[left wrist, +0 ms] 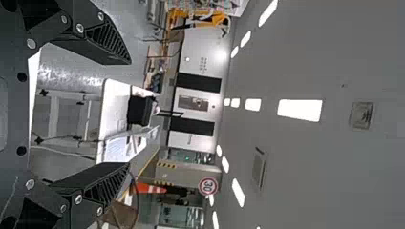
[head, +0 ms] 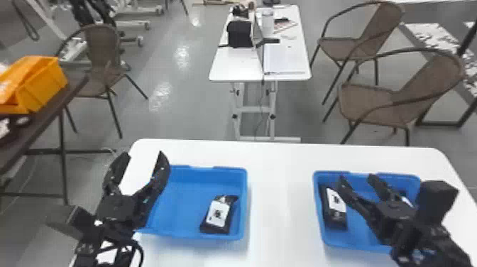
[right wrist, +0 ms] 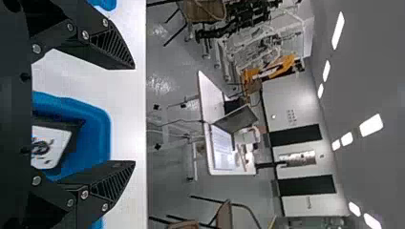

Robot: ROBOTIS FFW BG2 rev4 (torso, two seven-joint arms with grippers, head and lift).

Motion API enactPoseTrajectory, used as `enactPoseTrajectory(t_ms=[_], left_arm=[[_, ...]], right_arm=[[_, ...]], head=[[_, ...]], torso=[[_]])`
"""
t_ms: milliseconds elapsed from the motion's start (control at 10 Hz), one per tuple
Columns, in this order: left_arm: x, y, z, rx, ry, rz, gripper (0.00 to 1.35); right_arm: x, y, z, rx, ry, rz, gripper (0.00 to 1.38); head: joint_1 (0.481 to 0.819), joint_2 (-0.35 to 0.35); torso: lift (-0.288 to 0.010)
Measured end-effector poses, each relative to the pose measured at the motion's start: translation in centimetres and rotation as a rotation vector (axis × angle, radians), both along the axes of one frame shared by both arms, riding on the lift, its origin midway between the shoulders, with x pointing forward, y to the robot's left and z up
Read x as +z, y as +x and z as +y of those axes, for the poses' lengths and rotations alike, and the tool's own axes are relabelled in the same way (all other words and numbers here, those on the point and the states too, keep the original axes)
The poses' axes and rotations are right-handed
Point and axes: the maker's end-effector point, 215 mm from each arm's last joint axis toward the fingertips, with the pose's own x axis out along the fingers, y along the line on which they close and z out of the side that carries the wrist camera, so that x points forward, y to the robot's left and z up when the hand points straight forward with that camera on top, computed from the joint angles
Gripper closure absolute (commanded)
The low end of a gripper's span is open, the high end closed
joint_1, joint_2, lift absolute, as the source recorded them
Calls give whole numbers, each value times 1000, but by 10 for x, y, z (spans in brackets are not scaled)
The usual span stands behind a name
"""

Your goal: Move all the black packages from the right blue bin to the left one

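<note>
Two black packages look to be in the right blue bin (head: 358, 229): near package (head: 335, 213) lies along the left wall, second package (head: 406, 201) is mostly hidden behind the arm. One more, delivered package (head: 218, 213), lies label up in the left blue bin (head: 181, 209), toward its right side. Right gripper (head: 356, 178) is over the right bin, fingers spread wide, nothing between the tips. Left gripper (head: 143, 155) is at the left bin's left side, also wide and empty.

Main risk: the grasp on the near package. It sits close to the wall, so the outer finger has little room and could hit the rim or land on top of the pack instead of going down beside it. In the head view one finger overlaps the pack's edge; cannot tell the height gap. Coming in off-centre would probably pinch a corner and let the pack swing or slip on the carry across the table (head: 280, 199).

Other risks: the second package gets nudged or missed because the arm covers it. A release too far right in the left bin stacks onto the delivered one. Left gripper could get in the way if the drop goes toward that side.
</note>
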Motion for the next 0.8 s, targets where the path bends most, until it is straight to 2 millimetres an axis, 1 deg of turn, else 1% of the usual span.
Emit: enactPoseTrajectory(t_ms=[100,200,300,400,500,600,800], left_arm=[[7,-2,0,2,3,-13,288],[6,-1,-3,-5,7,-6,291],[4,-1,-7,-12,9,2,292],[4,0,-10,-17,12,4,292],[5,0,-12,-20,18,2,292],[6,0,-12,-20,22,1,292],[8,0,-12,-19,25,-5,292]], right_arm=[[-26,-11,-13,-53,36,56,400],[-48,-19,-19,-84,69,107,406],[-68,-22,-20,-93,92,159,406],[-82,-22,-20,-93,97,199,406],[-96,-20,-21,-92,90,232,406],[-106,-13,-22,-82,83,254,406],[-112,5,-18,-24,46,277,404]], head=[[695,88],[695,74],[695,65],[695,60],[695,57],[695,54],[695,58]], torso=[[0],[0],[0],[0],[0],[0],[0]])
